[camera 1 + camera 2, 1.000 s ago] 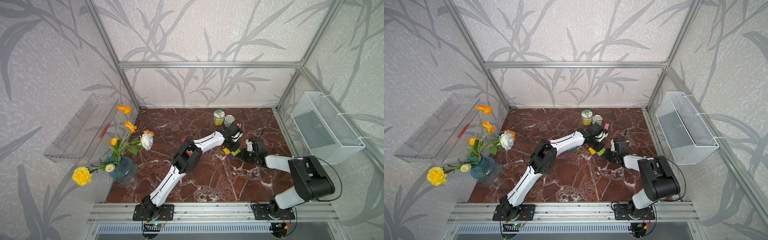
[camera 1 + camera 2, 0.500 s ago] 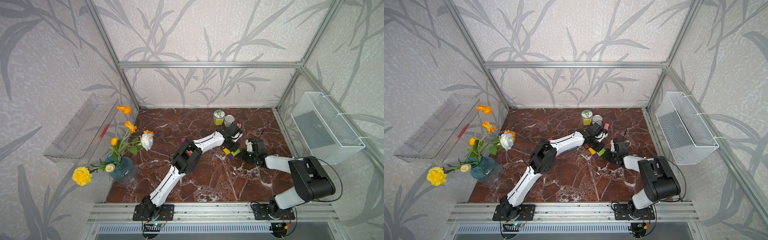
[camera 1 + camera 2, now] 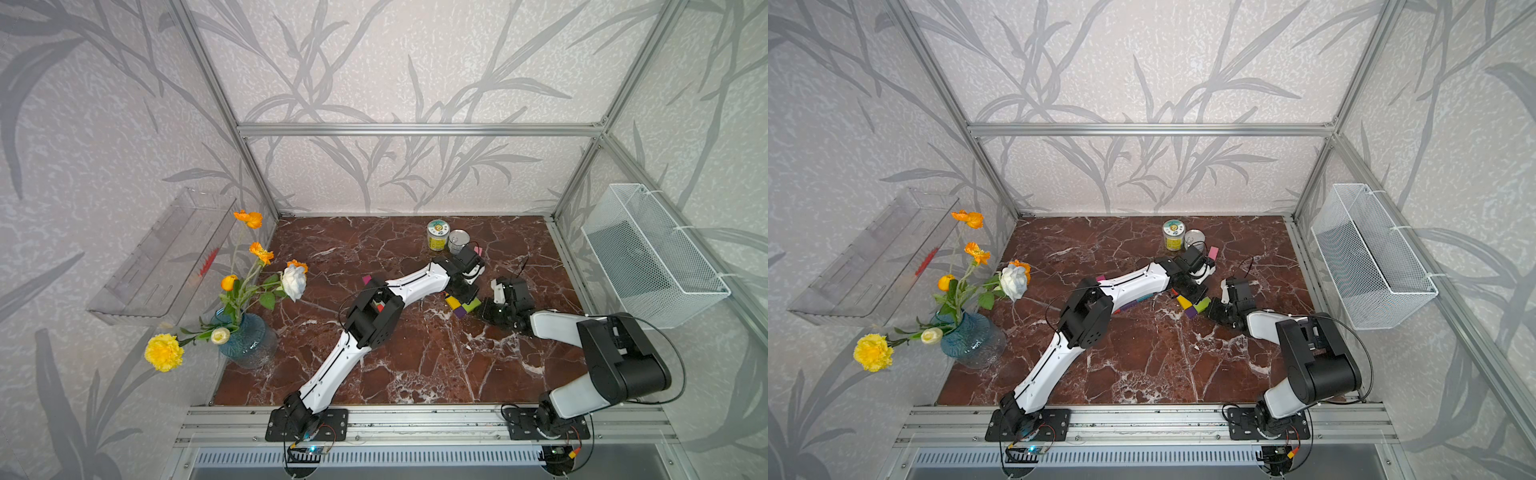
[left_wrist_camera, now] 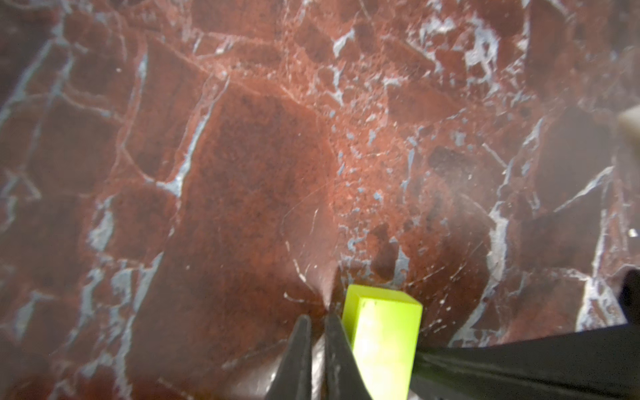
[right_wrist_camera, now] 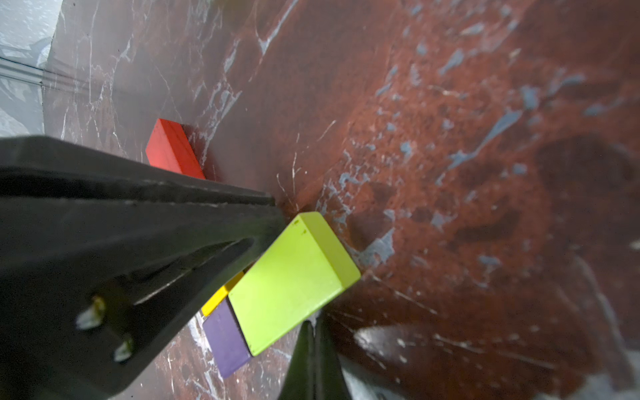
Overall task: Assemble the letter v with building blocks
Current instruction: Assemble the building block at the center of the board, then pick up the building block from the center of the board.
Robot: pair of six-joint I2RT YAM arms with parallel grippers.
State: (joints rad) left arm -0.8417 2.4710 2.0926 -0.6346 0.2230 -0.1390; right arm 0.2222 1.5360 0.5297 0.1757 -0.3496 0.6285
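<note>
Over on the left of the worktop [image 3: 415, 365], a magenta block [image 3: 366, 278] sits at the end of the left row of blocks. My left forearm also covers part of the letter v [image 3: 1191, 311], so I can't tell how straight that row is.

Moving right, the left gripper [image 4: 316, 320] has its jaws nearly closed on nothing, with one finger just beside the lime green block [image 4: 381, 339], maybe touching it. That block lies at the corner, snug against the purple block [image 5: 227, 339], with the yellow block [image 5: 221, 294] alongside. The right gripper [image 5: 313, 329], jaws closed and empty, sits at the lime block's other edge.

My worry is that both tips are crowding one loose block. Any sideways twitch, or the left jaws widening, would probably shove it and skew the corner. The arms could clip each other too.
</note>
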